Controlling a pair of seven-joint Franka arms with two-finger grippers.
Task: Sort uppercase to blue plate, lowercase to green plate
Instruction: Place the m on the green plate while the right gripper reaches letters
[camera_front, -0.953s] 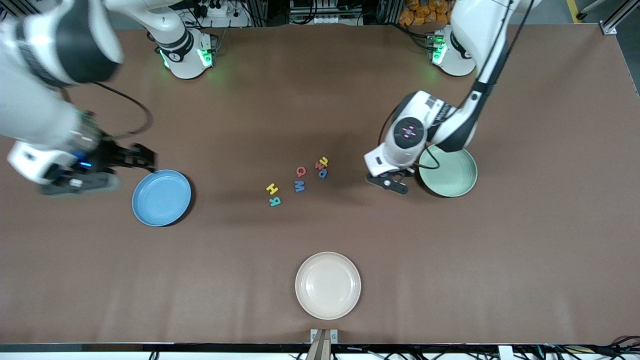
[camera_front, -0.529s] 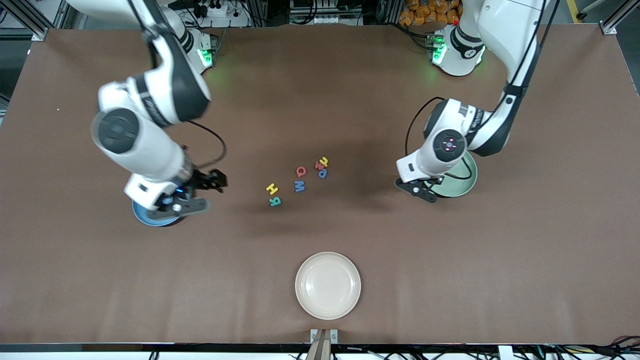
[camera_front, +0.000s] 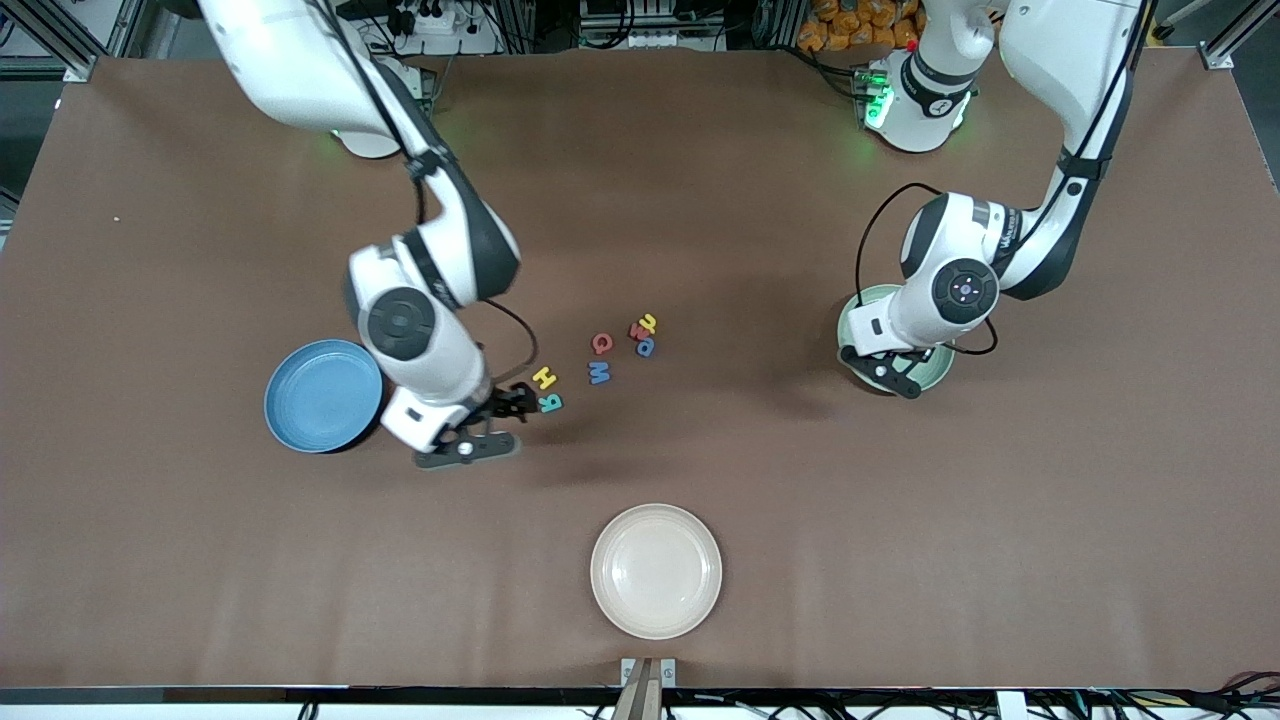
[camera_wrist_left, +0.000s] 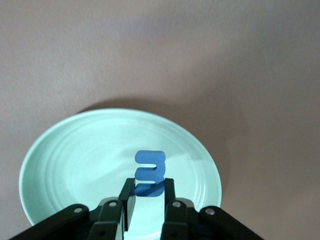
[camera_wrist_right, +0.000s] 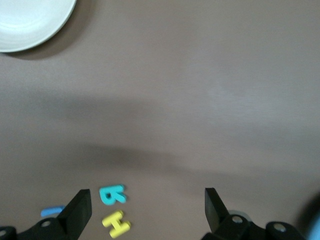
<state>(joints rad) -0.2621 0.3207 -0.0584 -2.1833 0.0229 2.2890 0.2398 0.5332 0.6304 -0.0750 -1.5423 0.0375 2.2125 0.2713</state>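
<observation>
Here, nearest the front camera, the right gripper (camera_front: 519, 402) hangs with fingers spread wide just beside the teal R (camera_front: 549, 403) and yellow H (camera_front: 544, 377), near the blue plate (camera_front: 322, 395). The left gripper (camera_wrist_left: 148, 194), clenched on a blue m (camera_wrist_left: 150, 172), is over the green plate (camera_wrist_left: 75, 165) toward the left arm's end.

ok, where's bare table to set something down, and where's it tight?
Free: the brown stretch between the cream plate and the letters, and between the letters and the green plate. Tight: the letter cluster, H through the red and yellow pair, with the open right gripper over its edge beside the blue plate.
</observation>
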